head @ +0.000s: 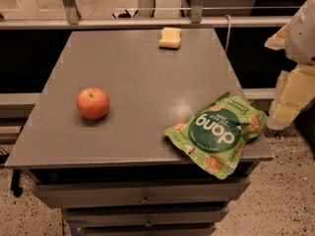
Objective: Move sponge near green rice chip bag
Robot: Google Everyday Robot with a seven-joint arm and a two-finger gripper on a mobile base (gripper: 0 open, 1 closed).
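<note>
The sponge (170, 37), a small pale yellow block, lies at the far edge of the grey table (138, 77), right of centre. The green rice chip bag (219, 132), with "dang" in a dark green circle, lies crinkled at the table's front right corner and hangs slightly over the edge. My gripper (288, 70) is at the right edge of the view, off the table's right side and above the bag's level. Its yellowish fingers (295, 95) stand apart and hold nothing. It is far from the sponge.
A red apple (92, 103) sits on the left part of the table. Drawers (145, 195) run below the front edge. A rail and a white cable (228, 31) are behind the table's far edge.
</note>
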